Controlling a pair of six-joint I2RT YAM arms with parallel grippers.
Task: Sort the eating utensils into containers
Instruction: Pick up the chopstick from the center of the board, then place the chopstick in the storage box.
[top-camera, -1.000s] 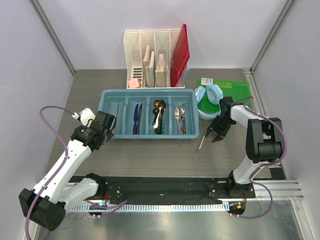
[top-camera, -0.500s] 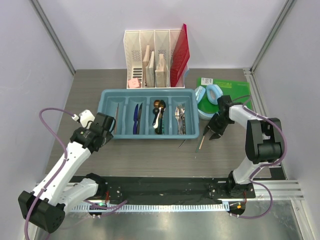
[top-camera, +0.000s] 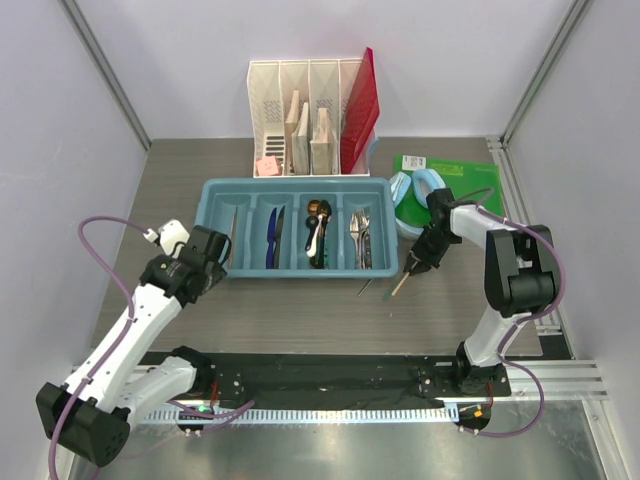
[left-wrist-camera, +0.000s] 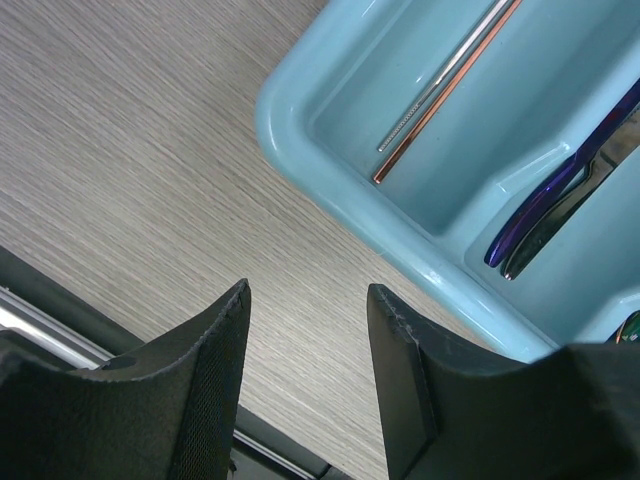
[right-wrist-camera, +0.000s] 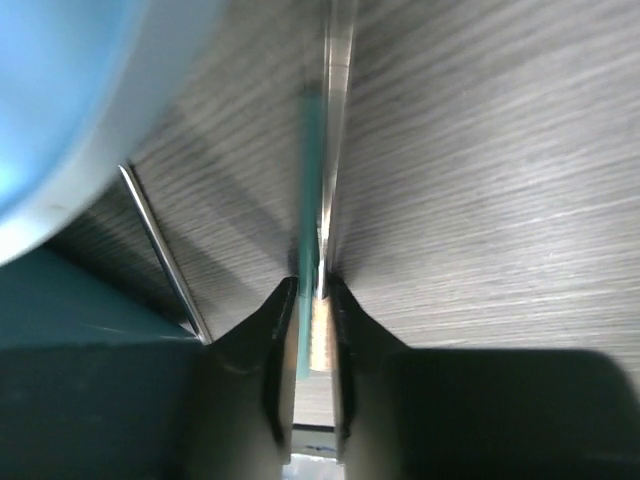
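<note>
The light blue cutlery tray (top-camera: 212, 215) holds two chopsticks (top-camera: 234, 235), blue knives (top-camera: 274, 235), spoons (top-camera: 318, 228) and forks (top-camera: 361, 238), one kind per compartment. My right gripper (top-camera: 416, 264) is down on the table right of the tray. In the right wrist view it (right-wrist-camera: 310, 290) is shut on a pair of thin chopsticks (right-wrist-camera: 312, 180), one teal and one silvery, which lie on the wood (top-camera: 402, 283). Another thin stick (top-camera: 365, 286) lies beside the tray. My left gripper (top-camera: 208, 258) is open and empty over the table at the tray's near left corner (left-wrist-camera: 330, 200).
A white slotted file organizer (top-camera: 310, 115) with a red folder stands behind the tray. Light blue headphones (top-camera: 420, 195) and a green packet (top-camera: 455, 172) lie at the right, close to my right arm. The black rail runs along the near edge.
My right gripper has moved slightly left, down onto the chopsticks, and closed on them. My left arm has barely moved.
</note>
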